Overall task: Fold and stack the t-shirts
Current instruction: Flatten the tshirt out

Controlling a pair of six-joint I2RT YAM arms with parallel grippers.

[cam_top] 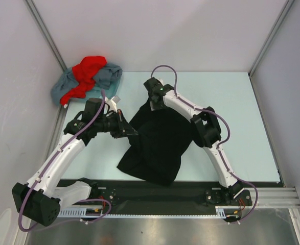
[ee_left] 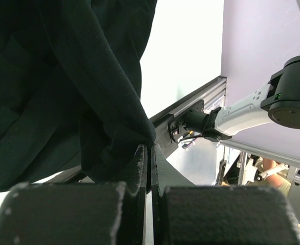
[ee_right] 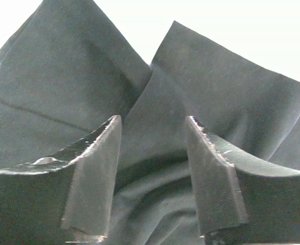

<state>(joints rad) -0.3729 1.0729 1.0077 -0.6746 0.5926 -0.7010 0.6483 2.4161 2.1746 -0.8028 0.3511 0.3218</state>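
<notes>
The black t-shirt lies crumpled in the middle of the table, with no logo showing. My left gripper is at its left edge, shut on a pinch of the black cloth; its fingertips are pressed together. My right gripper is at the shirt's far edge. Its fingers stand apart, open, with folds of black shirt between and behind them. The red t-shirt lies on the grey-blue t-shirt in a heap at the far left corner.
The light blue table top is bounded by grey walls and metal corner posts. A black strip and a rail run along the near edge by the arm bases. The right arm shows in the left wrist view.
</notes>
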